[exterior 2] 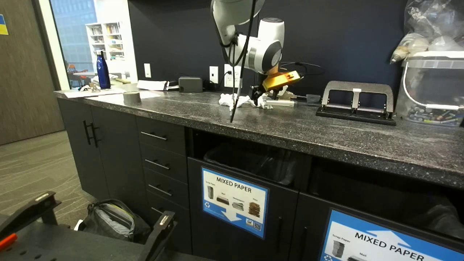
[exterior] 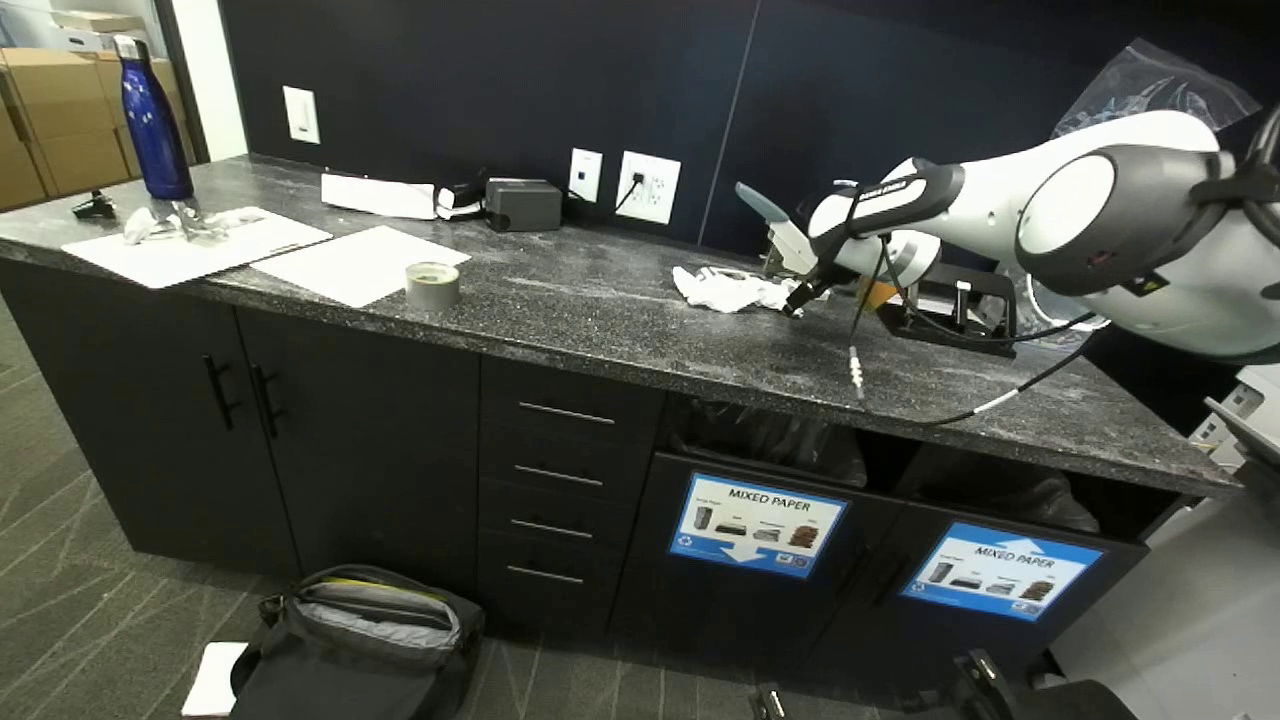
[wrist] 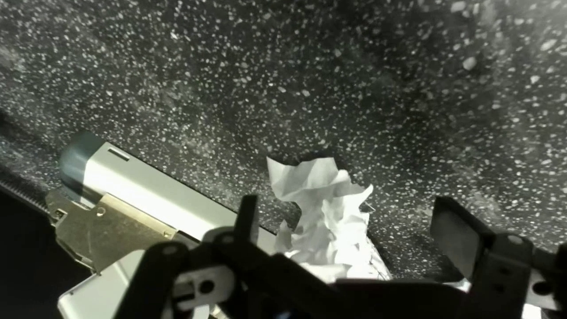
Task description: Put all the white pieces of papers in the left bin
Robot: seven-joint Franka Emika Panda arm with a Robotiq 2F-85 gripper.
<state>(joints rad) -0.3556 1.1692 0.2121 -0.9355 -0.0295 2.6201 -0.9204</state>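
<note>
Paper (wrist: 330, 212), white and crumpled, lies on the counter (wrist: 266, 88) in line with the gap between the jaws, which stand wide apart and empty, presumably spread to straddle it, while the left bin (exterior: 740, 603) sits well below them, likely its destination.

In both exterior views a bottle (exterior: 155, 130) stood at the far L end of the desk (exterior: 600, 315), behind paper sheets (exterior: 355, 265); a tape roll (exterior: 432, 290) sat nr the front edge, before their R end. Further R lay paper scraps (exterior: 725, 290), one btwn the fingers of the gripper (wrist: 347, 217) in the wrist view, & a hole punch (exterior 2: 355, 98) stood R of them. Under the desk ran, L to R, a cupboard (exterior: 350, 430), drawers (exterior: 555, 495), the left bin (exterior: 720, 602) & the R bin (exterior: 930, 640); a bag (exterior: 365, 650) sat before the cupboard.
</note>
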